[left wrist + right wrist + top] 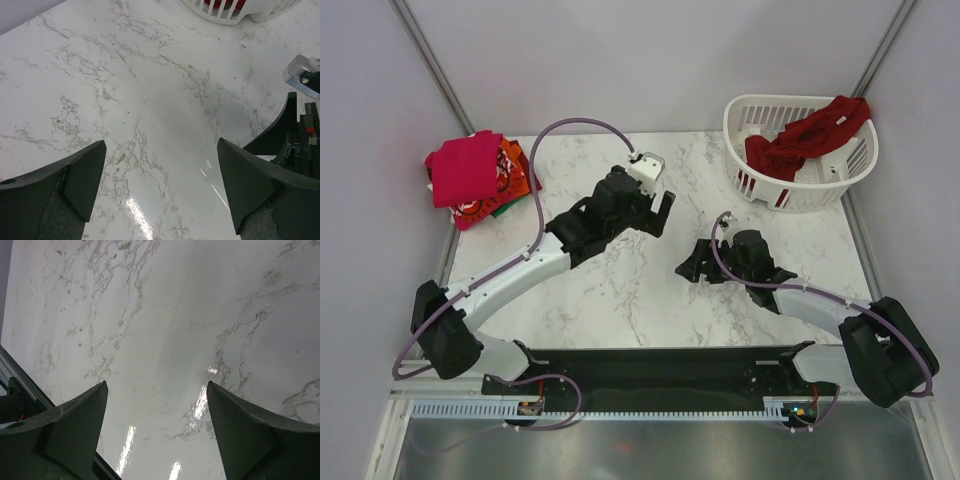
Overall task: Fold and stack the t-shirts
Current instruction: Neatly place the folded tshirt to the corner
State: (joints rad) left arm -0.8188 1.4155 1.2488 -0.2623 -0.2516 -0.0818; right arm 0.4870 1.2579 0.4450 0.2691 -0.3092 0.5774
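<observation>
Both black two-finger claws, left gripper and right gripper, are hanging wide open and empty over the white marble table; beyond, we are seeing a stack of folded t-shirts far-left and a dark red t-shirt draping the white slatted plastic basket.

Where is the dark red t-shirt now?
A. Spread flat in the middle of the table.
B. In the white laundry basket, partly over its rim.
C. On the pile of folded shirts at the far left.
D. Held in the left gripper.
B: the dark red t-shirt lies bunched in the basket at the far right, draped over its rim.
</observation>
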